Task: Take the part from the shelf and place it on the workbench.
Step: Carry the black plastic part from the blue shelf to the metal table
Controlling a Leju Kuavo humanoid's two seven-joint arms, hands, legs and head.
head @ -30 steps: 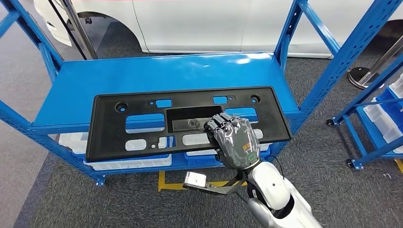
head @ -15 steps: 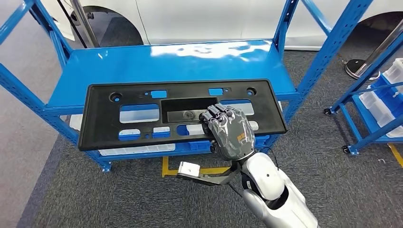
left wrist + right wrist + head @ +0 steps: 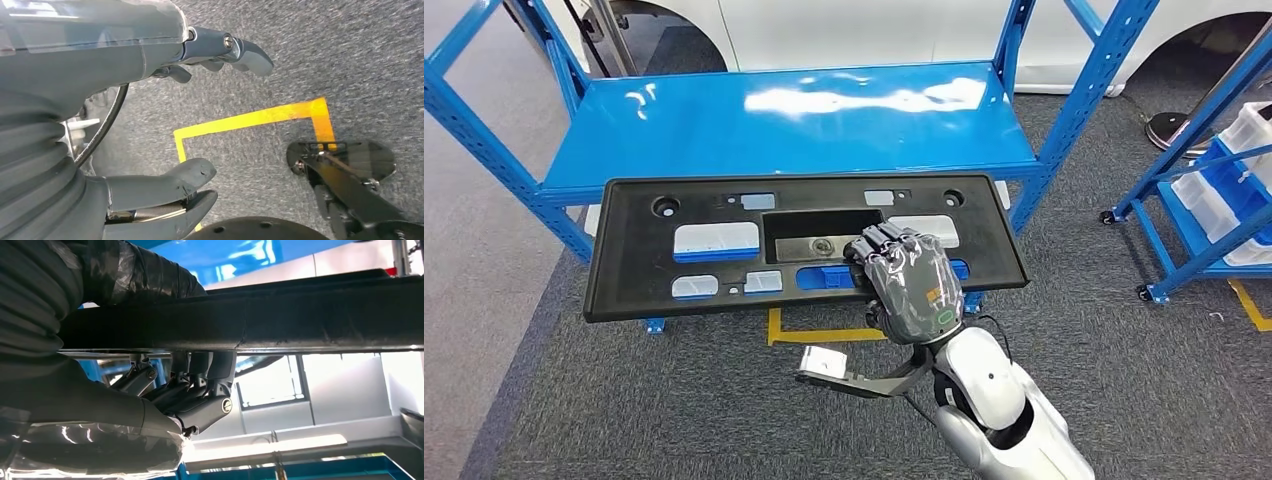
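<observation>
Right hand (image 3: 911, 285) grips long black plastic panel with cutouts (image 3: 724, 255), held level before front edge of blue steel shelf (image 3: 784, 115). Left hand (image 3: 150, 100) spread, holding nothing, above grey carpet (image 3: 350, 50).

part (image 3: 724, 250) now off the shelf (image 3: 724, 125)

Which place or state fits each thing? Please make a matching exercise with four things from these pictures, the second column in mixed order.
Things:
1. black panel
2. right hand
3. left hand
4. yellow floor tape

States:
A. hangs over the grey carpet, holds nothing, fingers apart
B. forms a corner on the carpet
C. held clear of the blue shelf, roughly level
D. grips the panel near its middle recess

Pairs: 1-C, 2-D, 3-A, 4-B
</observation>
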